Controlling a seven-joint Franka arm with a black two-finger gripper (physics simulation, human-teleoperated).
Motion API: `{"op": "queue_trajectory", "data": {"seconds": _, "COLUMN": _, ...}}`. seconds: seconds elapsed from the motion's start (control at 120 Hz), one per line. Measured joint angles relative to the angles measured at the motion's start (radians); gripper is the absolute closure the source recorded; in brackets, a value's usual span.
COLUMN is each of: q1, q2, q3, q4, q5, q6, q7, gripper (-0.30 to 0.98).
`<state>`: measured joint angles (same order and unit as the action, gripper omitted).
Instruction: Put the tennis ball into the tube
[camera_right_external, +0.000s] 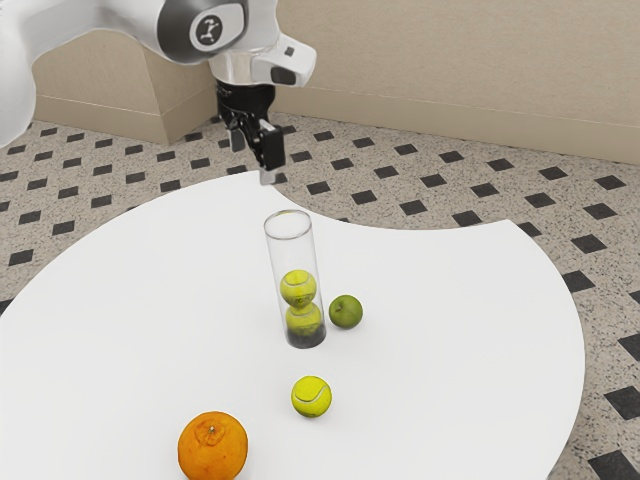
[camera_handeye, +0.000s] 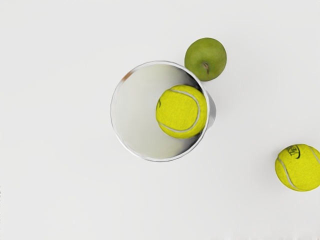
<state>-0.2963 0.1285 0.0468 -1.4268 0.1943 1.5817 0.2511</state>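
Exterior view: the black two-finger gripper (camera_right_external: 253, 162) hangs spread and empty; the loose yellow felt tennis ball (camera_right_external: 311, 397) lies near the clear cylindrical tube (camera_right_external: 293, 255), well inside the white tabletop's (camera_right_external: 450, 350) curved edge.

Wrist view: a round green apple (camera_handeye: 205, 59) crowds the tube; descend centred on the loose ball.

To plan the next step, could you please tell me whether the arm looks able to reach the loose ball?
Probably yes: the pincer looks open and empty, and the loose ball lies apart from the tube and orange, with nothing on top; the pincer would just have to clear the tube.
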Motion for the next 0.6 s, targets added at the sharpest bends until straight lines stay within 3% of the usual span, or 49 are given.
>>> {"op": "queue_trajectory", "data": {"seconds": 0.108, "q1": 0.006, "q2": 0.002, "q3": -0.013, "q4": -0.016, "q5": -0.014, "q6": 0.001, "q7": 0.035, "gripper": 0.0}}
{"op": "queue_trajectory", "data": {"seconds": 0.2, "q1": 0.005, "q2": -0.001, "q3": -0.023, "q4": -0.074, "q5": -0.065, "q6": 0.017, "q7": 0.059, "gripper": 0.0}}
{"op": "queue_trajectory", "data": {"seconds": 0.358, "q1": 0.005, "q2": -0.044, "q3": -0.043, "q4": -0.217, "q5": -0.271, "q6": 0.041, "q7": 0.091, "gripper": 0.0}}
{"op": "queue_trajectory", "data": {"seconds": 0.433, "q1": -0.002, "q2": -0.044, "q3": -0.064, "q4": -0.268, "q5": -0.334, "q6": 0.048, "q7": 0.102, "gripper": 0.0}}
{"op": "queue_trajectory", "data": {"seconds": 0.6, "q1": -0.029, "q2": 0.03, "q3": -0.074, "q4": -0.403, "q5": -0.359, "q6": 0.117, "q7": 0.123, "gripper": 0.0}}
